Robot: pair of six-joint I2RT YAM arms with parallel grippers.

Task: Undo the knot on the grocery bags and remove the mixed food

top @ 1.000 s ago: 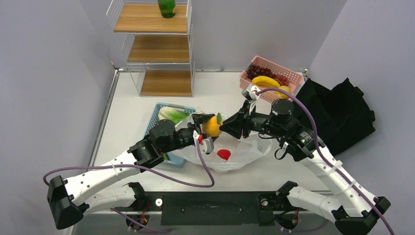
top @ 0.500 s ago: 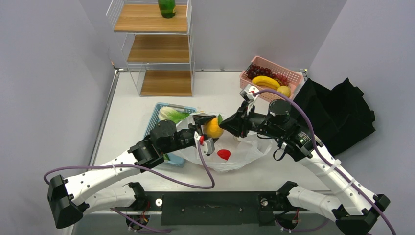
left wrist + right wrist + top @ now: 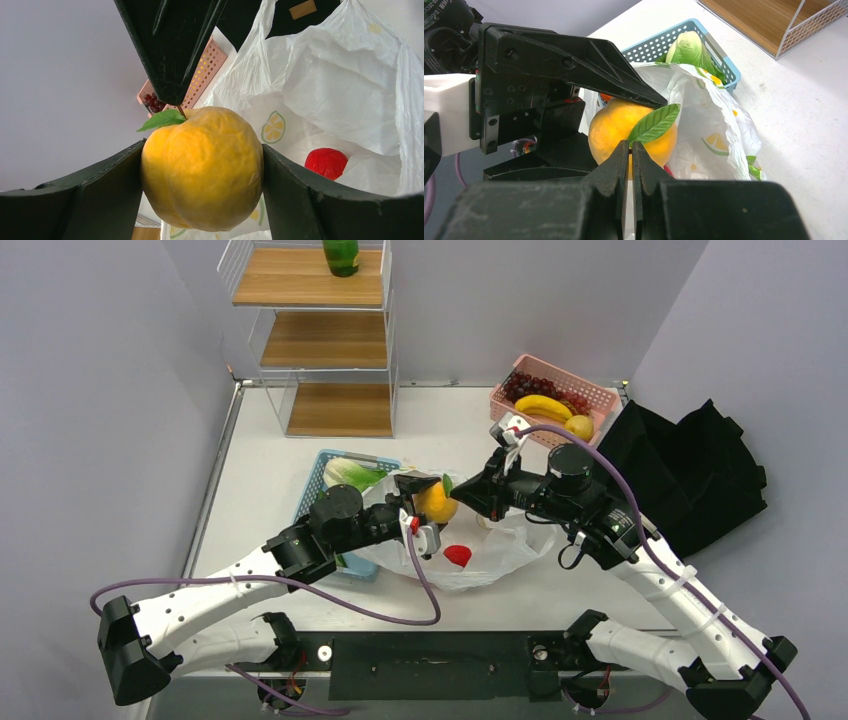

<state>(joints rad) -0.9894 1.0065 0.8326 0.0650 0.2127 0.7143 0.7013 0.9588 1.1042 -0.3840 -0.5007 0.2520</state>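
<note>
An orange fruit (image 3: 202, 167) with a green leaf (image 3: 655, 123) hangs above the open white grocery bag (image 3: 495, 545), which is printed with citrus slices. My left gripper (image 3: 202, 172) is opening around the fruit, one finger on each side. My right gripper (image 3: 630, 146) comes in from the right and is shut on the fruit's stem at the base of the leaf. From above, the fruit (image 3: 436, 502) sits between the left gripper (image 3: 418, 508) and the right gripper (image 3: 462, 498). A red fruit (image 3: 458, 555) lies in the bag.
A blue basket (image 3: 322, 472) with lettuce stands left of the bag, under my left arm. At the back right is a pink basket (image 3: 600, 397) with a banana and grapes. A black tote (image 3: 700, 470) lies at the right. A wire shelf (image 3: 320, 340) stands at the back left.
My right gripper has edged left to the fruit and closed its fingers on the stem. The left gripper has begun to open around the fruit and barely moved.
</note>
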